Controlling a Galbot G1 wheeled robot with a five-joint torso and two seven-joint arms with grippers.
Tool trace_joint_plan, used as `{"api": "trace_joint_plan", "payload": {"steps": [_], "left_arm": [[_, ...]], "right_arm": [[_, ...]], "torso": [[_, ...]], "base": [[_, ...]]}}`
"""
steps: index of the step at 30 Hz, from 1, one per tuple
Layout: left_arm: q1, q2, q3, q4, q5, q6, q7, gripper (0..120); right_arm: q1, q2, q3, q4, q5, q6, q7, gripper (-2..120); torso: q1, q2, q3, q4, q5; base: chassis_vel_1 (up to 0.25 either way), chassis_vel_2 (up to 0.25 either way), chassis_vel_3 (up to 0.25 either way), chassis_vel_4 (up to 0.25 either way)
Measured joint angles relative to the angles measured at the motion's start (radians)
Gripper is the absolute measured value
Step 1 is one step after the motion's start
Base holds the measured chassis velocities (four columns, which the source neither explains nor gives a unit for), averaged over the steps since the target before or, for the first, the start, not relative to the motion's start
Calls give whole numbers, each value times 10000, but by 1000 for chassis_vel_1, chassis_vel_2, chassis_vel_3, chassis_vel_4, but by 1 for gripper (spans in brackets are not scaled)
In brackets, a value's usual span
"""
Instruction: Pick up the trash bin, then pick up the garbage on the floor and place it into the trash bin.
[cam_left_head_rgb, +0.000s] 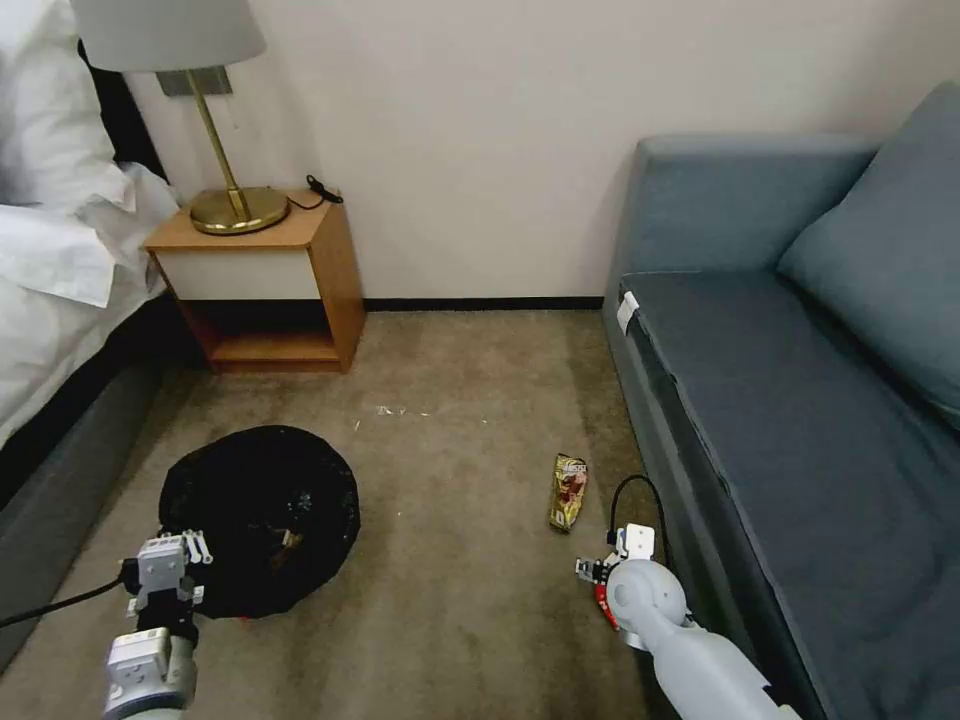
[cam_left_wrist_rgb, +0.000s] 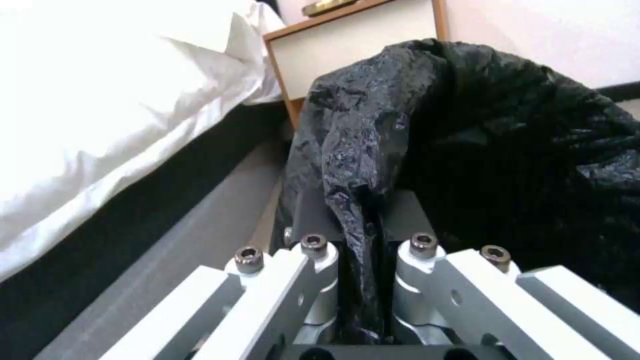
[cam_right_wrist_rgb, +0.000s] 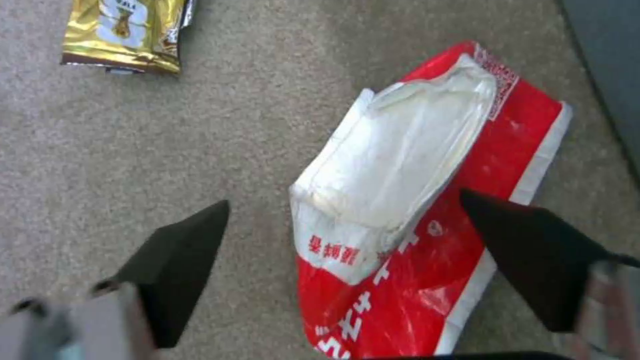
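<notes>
While the left gripper (cam_left_wrist_rgb: 363, 260) is pressed together on a fold of the trash bin's (cam_left_head_rgb: 262, 515) black liner at its near left rim, so the bin counts as held, the garbage is only partly dealt with. Something brownish lies inside the bin. The right gripper (cam_right_wrist_rgb: 347, 260) hangs spread above the red-white wrapper (cam_right_wrist_rgb: 427, 200) on the carpet (cam_left_head_rgb: 450, 440) beside the sofa (cam_left_head_rgb: 790, 400), touching nothing. Its long axis runs near-to-far, slightly slanted. The gold wrapper (cam_left_head_rgb: 568, 490) lies just beyond, also lengthwise near-to-far, and is left to collect.
</notes>
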Motion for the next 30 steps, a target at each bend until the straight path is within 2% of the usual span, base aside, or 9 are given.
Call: {"api": "trace_joint_plan", "payload": {"steps": [2,11,12,16,17,20,22,25,30], "left_arm": [[10,1,-2,-10,-2,-12,-3,7],[48,-13,10,-13,-5,-82,-67,7],[48,-13,10,-13,-5,-82,-67,7],[54,-13,15,-12,-2,-88,-71,7],[54,-13,15,-12,-2,-88,-71,7],[55,-19,42,-13,24,-89,-72,7],[55,-21,50,-12,38,-89,-73,7],[54,-23,58,-12,59,-89,-73,7],[45,-20,59,-9,64,-89,-73,7]], "right_arm": [[0,-5,1,-26,-47,14,-46,85],[-207,-162,-11,-31,-685,160,-573,48],[-207,-162,-11,-31,-685,160,-573,48],[-323,-333,-46,-20,-1016,235,-853,30],[-323,-333,-46,-20,-1016,235,-853,30],[-341,-408,-92,-58,-1554,345,-1108,15],[-345,-456,-140,-100,-1780,440,-1248,12],[-340,-606,-247,-112,-2229,540,-1568,0],[-412,-848,-314,389,-2998,1039,-2451,0]], "torso": [[1,-1,0,0,1],[0,0,0,0,1],[0,0,0,0,1],[0,0,0,0,1],[0,0,0,0,1],[0,0,0,0,1],[0,0,0,0,1],[0,0,0,0,2],[0,0,0,0,1]], "base": [[0,0,0,0],[0,0,0,0],[0,0,0,0],[0,0,0,0],[0,0,0,0],[0,0,0,0],[0,0,0,0],[0,0,0,0],[0,0,0,0]]}}
